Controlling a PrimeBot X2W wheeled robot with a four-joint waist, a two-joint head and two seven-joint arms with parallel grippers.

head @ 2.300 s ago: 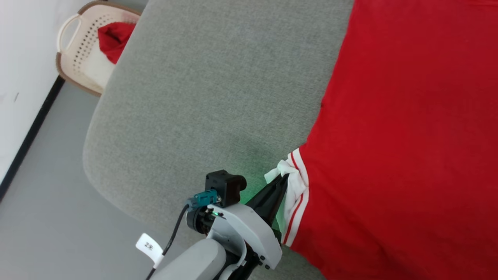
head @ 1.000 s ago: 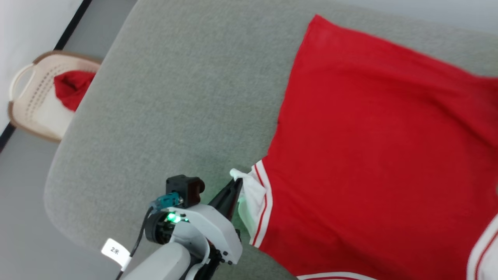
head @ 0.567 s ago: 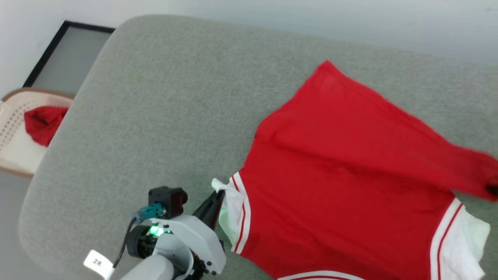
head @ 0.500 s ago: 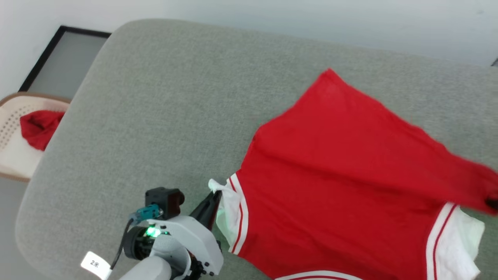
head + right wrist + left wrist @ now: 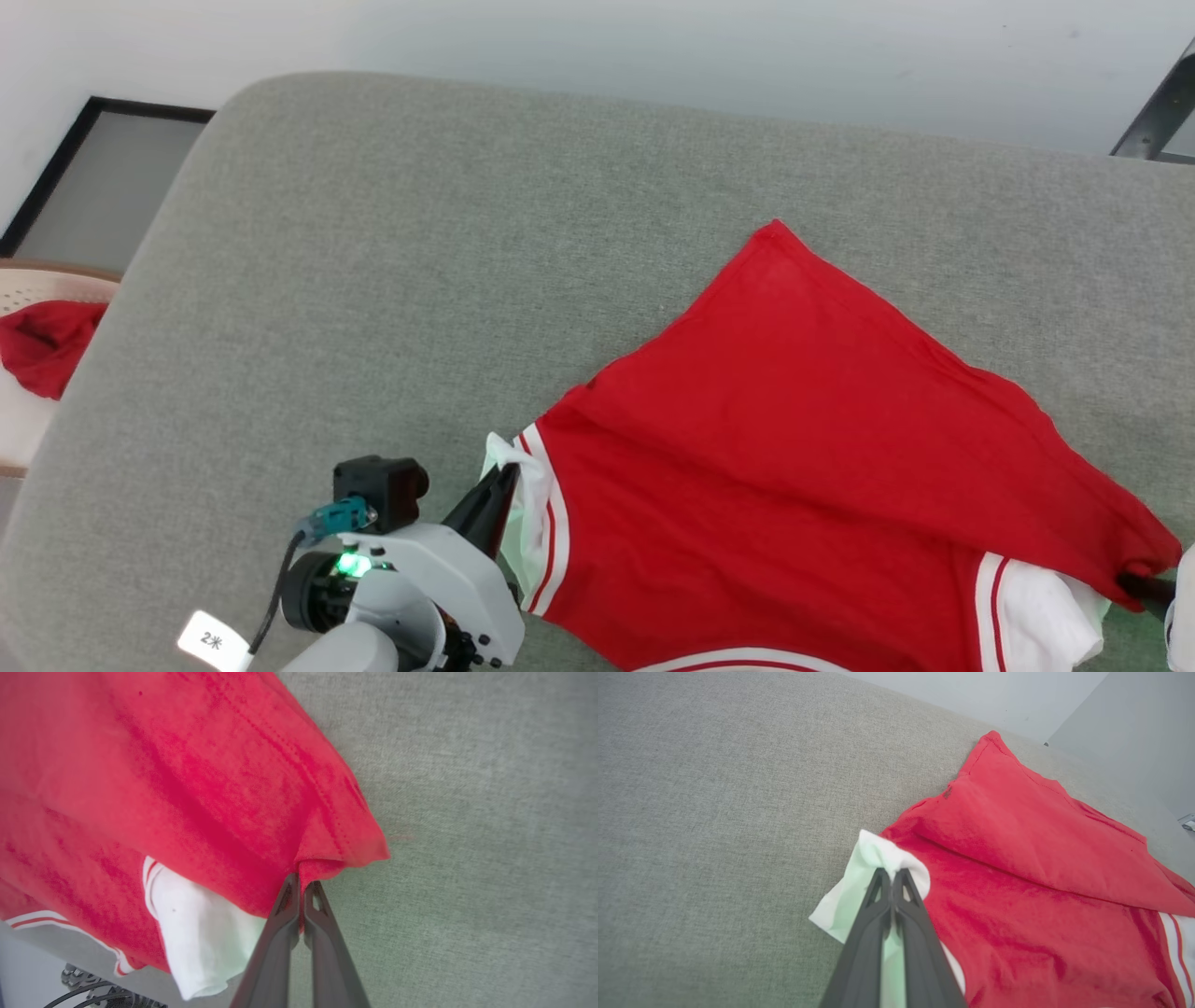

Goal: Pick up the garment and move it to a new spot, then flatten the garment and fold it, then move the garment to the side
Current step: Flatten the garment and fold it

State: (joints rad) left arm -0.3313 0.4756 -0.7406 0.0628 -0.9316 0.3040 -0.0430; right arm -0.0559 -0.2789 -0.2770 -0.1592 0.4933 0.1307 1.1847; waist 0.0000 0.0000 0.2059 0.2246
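Garment (image 5: 794,467) lies spread over the right half of a grey padded surface (image 5: 392,280), red side up, one pointed corner reaching toward the far edge and the rest running down toward the near edge. At its left end a white sleeve (image 5: 526,509) edged with red-and-white stripe trim (image 5: 551,523) is bunched up, and the left hand (image 5: 509,471) is clamped on it: in the left wrist view the two dark fingers (image 5: 873,914) press together with the white cloth pinched at their tips and a fold of it caught between them. At the garment's right end, near the right edge of the padded surface, the right hand (image 5: 301,879) grips a red hem corner, fingers closed on the cloth. That red corner is folded over a second white sleeve (image 5: 196,933), which sticks out from under it. In the head view the right hand's dark tip shows at the picture's right border, touching that corner. Long creases run across the red cloth between the two hands. In the right wrist view the striped hem seems to hang just past the near edge, though the angle makes this hard to judge. Off the left edge of the padded surface stands a cream basket (image 5: 19,434) with a plain red cloth (image 5: 37,345) in it.
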